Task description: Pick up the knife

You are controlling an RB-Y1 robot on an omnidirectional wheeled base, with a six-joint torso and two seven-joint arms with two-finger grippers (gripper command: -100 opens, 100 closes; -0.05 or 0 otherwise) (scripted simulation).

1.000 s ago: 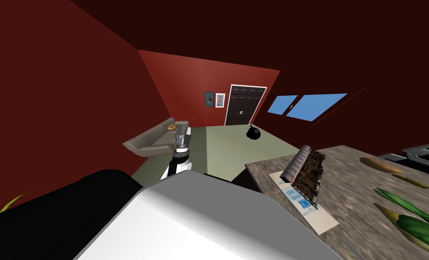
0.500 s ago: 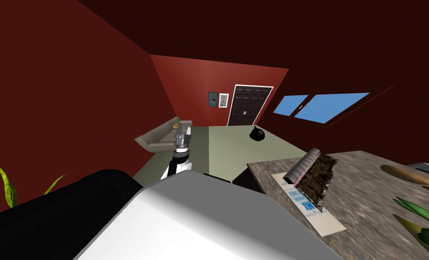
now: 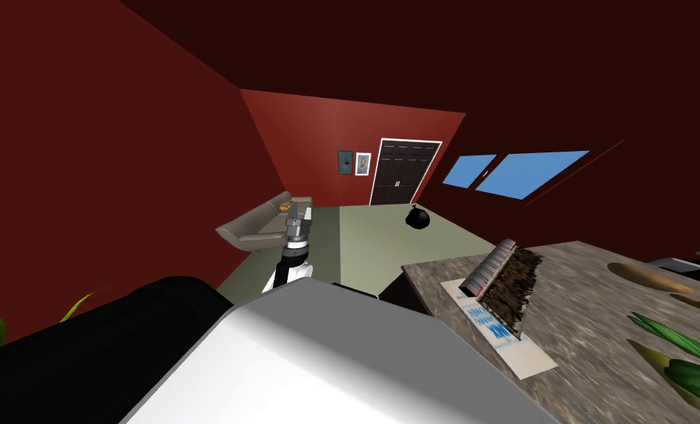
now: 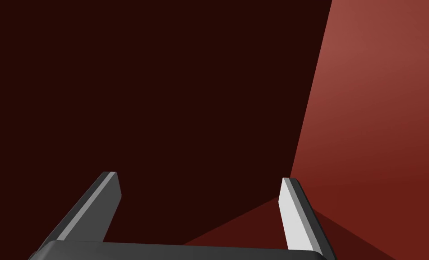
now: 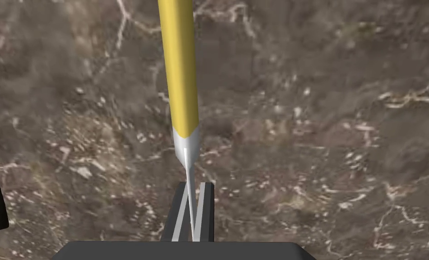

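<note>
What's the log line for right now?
right tool: shut on blade | knife: yellow handle, over marbled counter | left tool: open, empty

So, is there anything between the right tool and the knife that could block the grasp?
Nothing visible stands between them. The right tool is shut on the knife at its thin grey end, next to the yellow handle, over the brown stone counter.
</note>
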